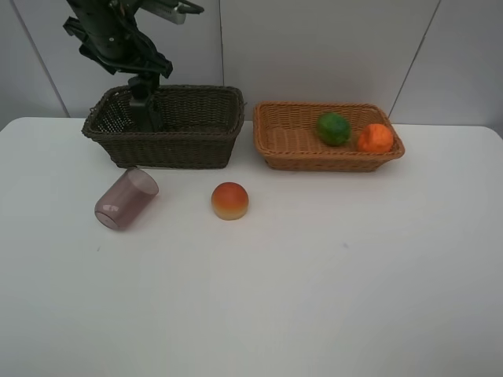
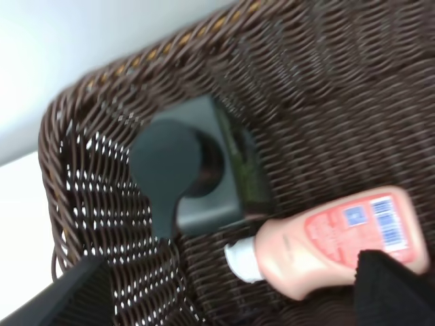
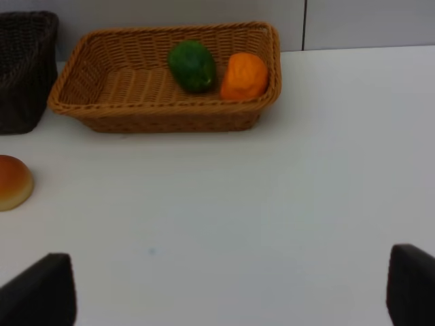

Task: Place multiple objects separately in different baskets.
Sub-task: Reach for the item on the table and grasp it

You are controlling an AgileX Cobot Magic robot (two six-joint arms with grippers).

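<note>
Bottle of pink plastic with a white cap lies on its side on the floor of the deep dark brown wicker basket. Its cap end is just beside the dark pump bottle, which looks to be standing upright near the basket's corner. Out on the white table I see the translucent pink cup on its side, with the red-orange peach near it. The green oval fruit and the orange sit together in the shallow light orange-brown wicker basket.

My worry is the way in. The left gripper is above the dark basket, and one finger overlaps the pink bottle's base in the wrist view; it does not touch. A descent that isn't straight down could drag that bottle, knock the pump bottle over, or snag the weave. Later, the cup may roll if nudged, lying as it does.

The left fingers stand wide apart and hold nothing. The right gripper hovers over bare table, fingers spread fully, empty.
</note>
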